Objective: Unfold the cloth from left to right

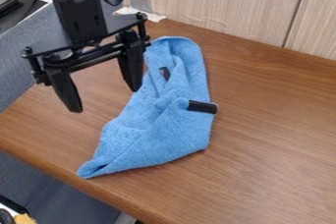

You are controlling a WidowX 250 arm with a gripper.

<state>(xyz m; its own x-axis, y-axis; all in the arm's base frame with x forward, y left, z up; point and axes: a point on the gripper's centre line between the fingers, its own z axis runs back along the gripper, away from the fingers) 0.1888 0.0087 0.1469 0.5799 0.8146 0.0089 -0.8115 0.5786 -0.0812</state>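
The black gripper (105,101) hangs at the upper left over the table, its two fingers spread wide with nothing between them. To its right and lower lies the blue cloth (160,134), crumpled and folded over itself in a long shape, from a rounded upper end to a pointed corner at the lower left. The right finger is in front of the cloth's upper left edge in the view; whether it touches cannot be told. A short black piece (202,107) sticks out at the cloth's right edge, and another dark patch (164,73) shows in a fold higher up.
The wooden table (275,139) extends to the right of the cloth, with its front edge running along the lower left. A light wood panel (223,7) stands behind. Whitish tape (140,14) lies at the back edge, and a grey surface (23,61) borders the left.
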